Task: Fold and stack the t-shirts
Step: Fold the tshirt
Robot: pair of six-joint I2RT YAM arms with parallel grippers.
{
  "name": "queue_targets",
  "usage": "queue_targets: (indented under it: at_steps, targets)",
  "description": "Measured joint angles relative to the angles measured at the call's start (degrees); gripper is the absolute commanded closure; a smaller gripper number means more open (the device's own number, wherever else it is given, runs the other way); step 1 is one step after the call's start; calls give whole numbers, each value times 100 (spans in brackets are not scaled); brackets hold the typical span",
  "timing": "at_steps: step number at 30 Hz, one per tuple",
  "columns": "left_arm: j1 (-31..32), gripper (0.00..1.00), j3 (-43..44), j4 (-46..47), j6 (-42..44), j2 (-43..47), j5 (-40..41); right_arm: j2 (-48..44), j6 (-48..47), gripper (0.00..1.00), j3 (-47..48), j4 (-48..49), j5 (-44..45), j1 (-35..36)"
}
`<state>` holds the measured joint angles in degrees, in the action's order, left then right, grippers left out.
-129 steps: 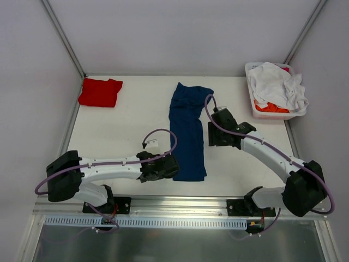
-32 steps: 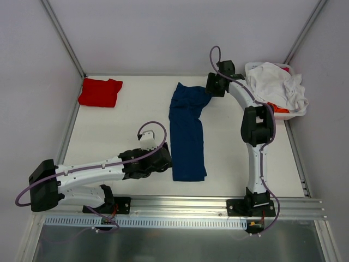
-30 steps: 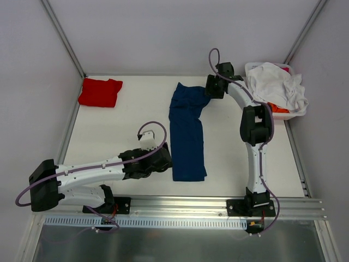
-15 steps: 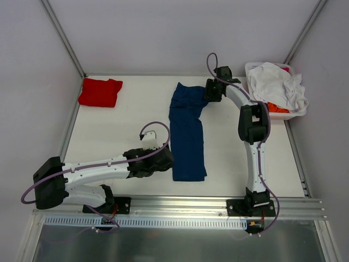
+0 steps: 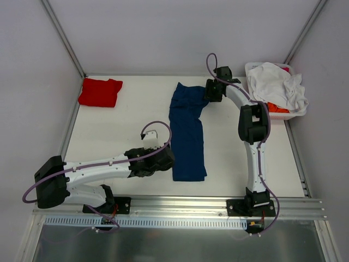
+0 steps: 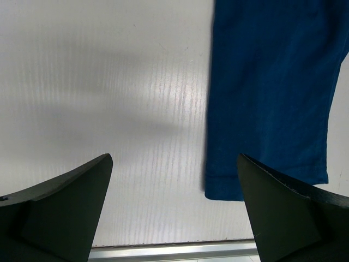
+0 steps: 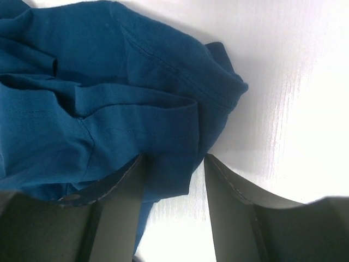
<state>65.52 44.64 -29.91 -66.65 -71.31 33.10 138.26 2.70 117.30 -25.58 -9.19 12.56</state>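
The navy blue t-shirt [image 5: 187, 134] lies on the table as a long narrow strip running near to far, its print hidden. My left gripper [image 5: 166, 159] is open and empty beside the strip's near left corner; in the left wrist view [image 6: 174, 218] the shirt [image 6: 272, 93] lies to the right, its hem corner just inside the right finger. My right gripper [image 5: 209, 91] is at the shirt's far right corner. In the right wrist view [image 7: 172, 191] its jaws stand apart with a rumpled fold of the shirt [image 7: 109, 98] between them. A folded red t-shirt [image 5: 100, 91] lies far left.
A white basket [image 5: 254, 109] at the far right holds crumpled white [image 5: 275, 84] and orange [image 5: 271, 107] t-shirts. Grey walls with metal corner posts close in the table [image 5: 125, 125]. A metal rail [image 5: 180, 204] runs along the near edge.
The right arm reached from the shirt's middle right to its far right corner and has edged left onto the cloth. The left gripper shifted slightly up and away from the near left corner.
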Motion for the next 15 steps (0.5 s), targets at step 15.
queue_targets:
  at_steps: [15]
  targets:
    - [0, 1, 175, 4, 15, -199, -11, -63, -103, 49, 208, -254, 157, 0]
